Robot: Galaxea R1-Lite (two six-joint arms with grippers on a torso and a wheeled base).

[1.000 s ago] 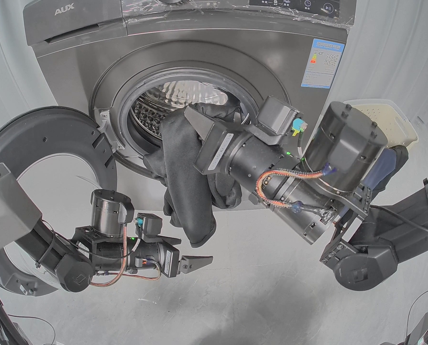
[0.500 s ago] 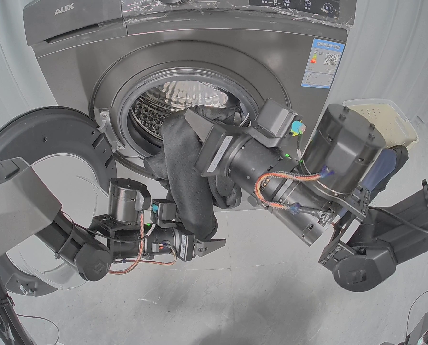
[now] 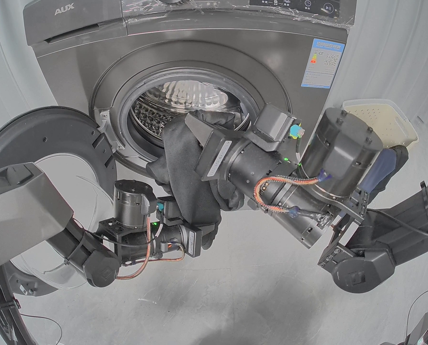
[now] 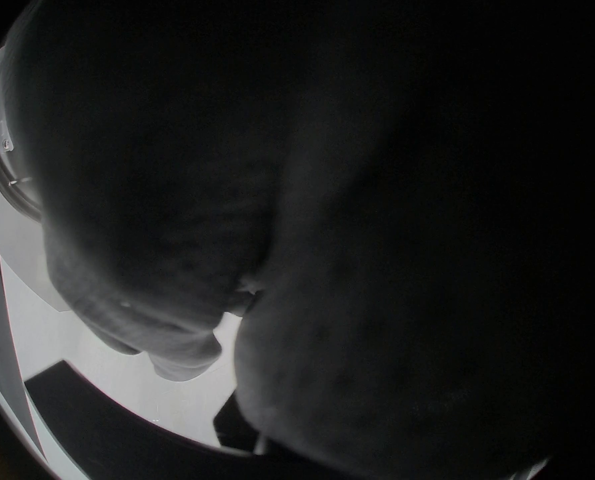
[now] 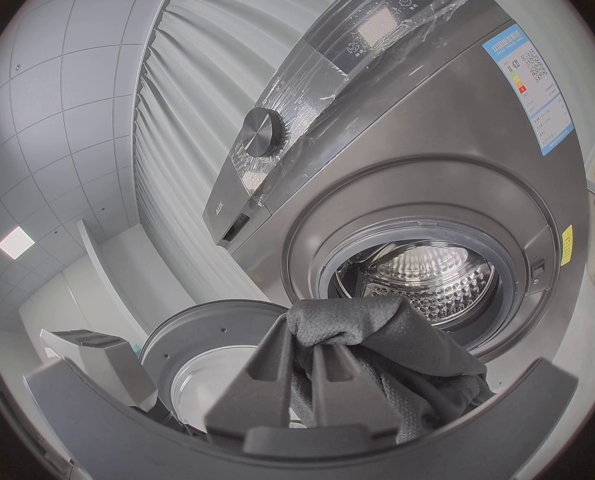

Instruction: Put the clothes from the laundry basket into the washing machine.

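Note:
A black garment (image 3: 190,188) hangs from the washing machine's round opening (image 3: 185,101) down over the front. My right gripper (image 3: 191,120) is at the mouth of the drum, shut on the garment's upper part; the right wrist view shows the fingers (image 5: 271,375) pinching the cloth (image 5: 391,348). My left gripper (image 3: 205,235) sits low, closing on the garment's hanging lower end, with one finger visible on top of the cloth. Dark cloth (image 4: 311,201) lies right against the left wrist camera. The cream laundry basket (image 3: 391,116) stands at the right with a blue garment (image 3: 381,166) in it.
The washer door (image 3: 46,140) is swung open to the left, close behind my left arm. The shiny drum (image 5: 437,275) is visible behind the cloth. A pale curtain hangs on both sides of the machine. Bare grey floor (image 3: 252,288) lies in front.
My left arm has moved right and toward the machine, from clear of the garment to its hanging end, and the gripper is closing on it. The right gripper has stayed at the drum mouth, still holding the cloth.

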